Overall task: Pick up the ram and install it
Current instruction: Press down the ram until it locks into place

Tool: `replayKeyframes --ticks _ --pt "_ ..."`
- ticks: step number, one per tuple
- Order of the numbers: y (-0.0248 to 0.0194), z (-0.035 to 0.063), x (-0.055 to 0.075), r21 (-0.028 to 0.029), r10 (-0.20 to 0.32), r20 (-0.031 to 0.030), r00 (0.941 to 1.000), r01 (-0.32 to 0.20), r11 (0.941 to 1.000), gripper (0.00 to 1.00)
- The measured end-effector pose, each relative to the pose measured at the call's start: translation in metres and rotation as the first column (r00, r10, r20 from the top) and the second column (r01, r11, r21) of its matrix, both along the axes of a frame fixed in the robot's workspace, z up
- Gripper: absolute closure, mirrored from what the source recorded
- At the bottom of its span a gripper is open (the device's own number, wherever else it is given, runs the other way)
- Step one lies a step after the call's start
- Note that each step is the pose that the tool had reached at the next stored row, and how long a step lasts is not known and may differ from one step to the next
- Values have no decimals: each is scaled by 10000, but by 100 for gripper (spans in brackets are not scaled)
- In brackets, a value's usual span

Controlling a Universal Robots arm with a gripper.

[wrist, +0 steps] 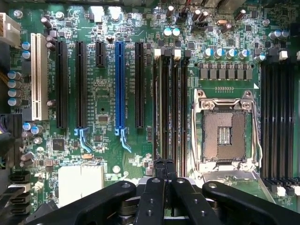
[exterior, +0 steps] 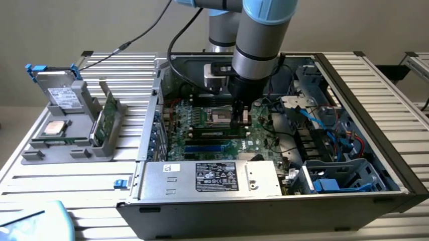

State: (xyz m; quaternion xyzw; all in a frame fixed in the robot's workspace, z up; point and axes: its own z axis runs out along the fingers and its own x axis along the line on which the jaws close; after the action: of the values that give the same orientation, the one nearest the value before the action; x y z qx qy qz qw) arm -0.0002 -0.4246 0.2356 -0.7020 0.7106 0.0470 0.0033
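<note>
The ram [exterior: 216, 133] is a slim green strip with black chips, standing on edge in a memory slot on the motherboard [exterior: 194, 145] inside the open computer case [exterior: 375, 150]. My gripper [exterior: 240, 120] hangs straight down over the right end of that strip, fingers shut together. In the wrist view the gripper [wrist: 165, 168] sits over the black memory slots [wrist: 169, 103] beside the empty processor socket [wrist: 224, 133]. I cannot tell whether the fingertips touch the ram.
A silver power supply [exterior: 214, 178] fills the case's near side. Blue and red cables [exterior: 332, 133] and a drive cage [exterior: 335, 175] lie on the exterior view's right. Left of the case, a grey holder [exterior: 40, 150] carries a processor chip [exterior: 55, 128], green cards [exterior: 102, 119] and a drive [exterior: 64, 93].
</note>
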Motion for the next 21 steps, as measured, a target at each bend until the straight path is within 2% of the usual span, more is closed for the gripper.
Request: replayKeyframes --ticks 15,21 --pt "-1 -90 0 -5 -134 -1 9999 134 9999 89" --pt "7 -85 -3 4 -152 8 9999 152 9999 89"
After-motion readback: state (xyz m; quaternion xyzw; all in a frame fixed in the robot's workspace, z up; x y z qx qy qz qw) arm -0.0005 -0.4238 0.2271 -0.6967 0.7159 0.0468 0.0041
